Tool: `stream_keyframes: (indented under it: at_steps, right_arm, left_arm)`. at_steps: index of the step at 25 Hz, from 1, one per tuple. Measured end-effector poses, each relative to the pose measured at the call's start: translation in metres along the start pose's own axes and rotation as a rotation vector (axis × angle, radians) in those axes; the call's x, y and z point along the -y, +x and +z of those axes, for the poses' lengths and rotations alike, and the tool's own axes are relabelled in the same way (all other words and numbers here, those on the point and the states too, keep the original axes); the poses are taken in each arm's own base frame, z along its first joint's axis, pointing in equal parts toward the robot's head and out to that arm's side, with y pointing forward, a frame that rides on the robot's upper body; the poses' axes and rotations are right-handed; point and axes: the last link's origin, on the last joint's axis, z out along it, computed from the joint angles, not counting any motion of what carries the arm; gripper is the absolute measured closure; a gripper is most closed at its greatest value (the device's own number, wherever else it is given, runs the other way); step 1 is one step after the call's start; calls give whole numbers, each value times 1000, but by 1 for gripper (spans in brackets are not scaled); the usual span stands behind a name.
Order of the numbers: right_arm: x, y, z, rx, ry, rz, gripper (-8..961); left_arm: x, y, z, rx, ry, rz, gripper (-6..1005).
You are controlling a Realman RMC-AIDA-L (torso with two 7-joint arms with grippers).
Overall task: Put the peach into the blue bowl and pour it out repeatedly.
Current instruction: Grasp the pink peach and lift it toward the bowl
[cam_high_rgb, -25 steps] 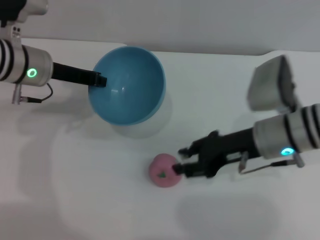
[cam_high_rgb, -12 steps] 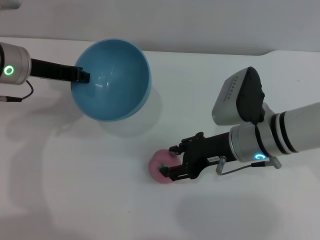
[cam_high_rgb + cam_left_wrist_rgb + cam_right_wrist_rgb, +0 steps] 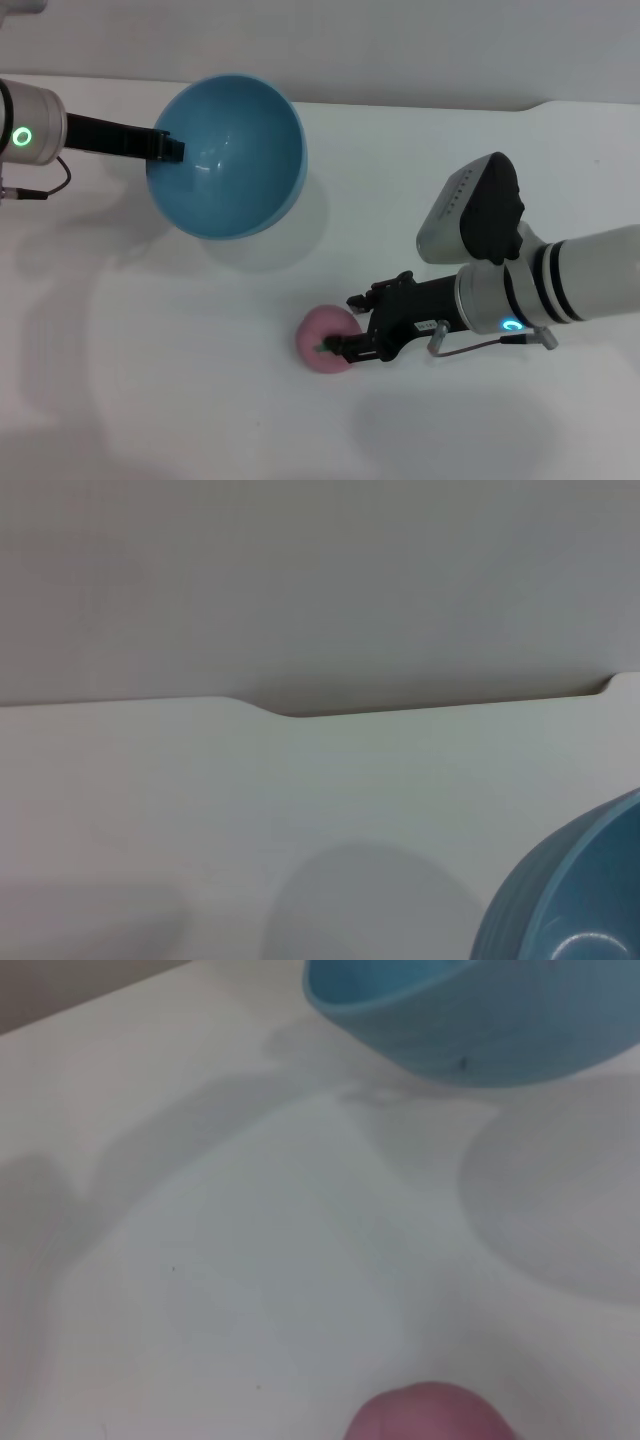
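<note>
The light-blue bowl hangs tilted above the white table, its opening facing me, with a shadow under it. My left gripper is shut on its left rim. The bowl looks empty. Its edge shows in the left wrist view and it fills the far part of the right wrist view. The pink peach lies on the table in front of and to the right of the bowl, its green leaf mark facing up. My right gripper is up against the peach's right side. The peach sits close under the right wrist camera.
The white table stretches to a back edge below a grey wall. The grey camera housing on my right wrist rises above the arm.
My right arm has swung in and pushed its gripper left up to the peach. The left arm carried the bowl to the left, then held it nearly still.
</note>
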Motion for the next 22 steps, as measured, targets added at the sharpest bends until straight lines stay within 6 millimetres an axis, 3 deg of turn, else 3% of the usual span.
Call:
stream_keyframes:
  at_steps: [14, 22]
  right_arm:
    - [-9, 5, 6, -2, -23, 16, 306]
    - [-3, 7, -10, 92, -30, 119, 582]
  left_arm:
    - [-4, 0, 2, 8, -8, 11, 999]
    - [-7, -3, 4, 26, -21, 14, 999]
